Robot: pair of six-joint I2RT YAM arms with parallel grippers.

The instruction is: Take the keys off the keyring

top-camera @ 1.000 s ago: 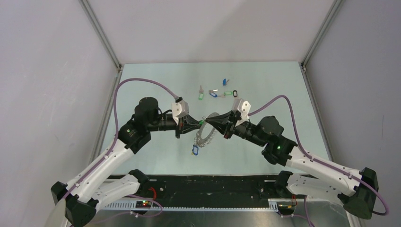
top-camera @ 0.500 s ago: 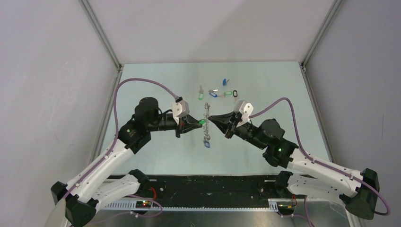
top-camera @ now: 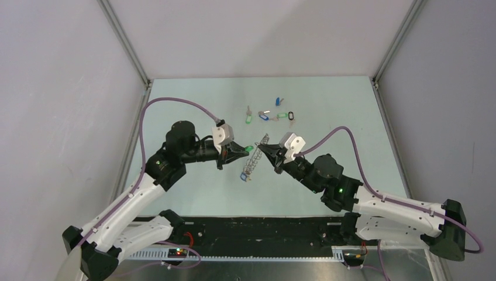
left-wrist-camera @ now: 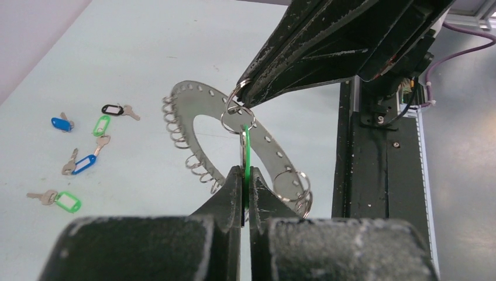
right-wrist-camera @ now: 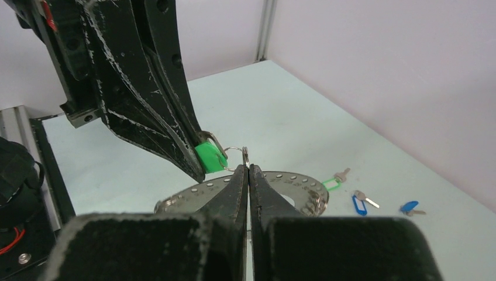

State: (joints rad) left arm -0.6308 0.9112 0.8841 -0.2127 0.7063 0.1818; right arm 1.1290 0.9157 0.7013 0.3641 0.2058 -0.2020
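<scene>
watching the overhead feed, i see the keyring [top-camera: 252, 162] held off the desk [top-camera: 193, 105], hanging tilted over its middle between both grippers. the left gripper [top-camera: 248, 150] has its jaws closed flat on the green-tagged key [left-wrist-camera: 247, 143], pinching it by the tag. the right gripper [top-camera: 262, 148] has its jaws pressed together on a small wire loop [right-wrist-camera: 244, 156] at the keyring's toothed rim. a blue-tagged key [top-camera: 244, 176] dangles from the ring's low end. five loose keys [top-camera: 264, 116] lie near the desk's far edge.

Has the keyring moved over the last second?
Yes. The keyring has turned nearly edge-on, and its near end has drawn up toward the loose keys.
</scene>
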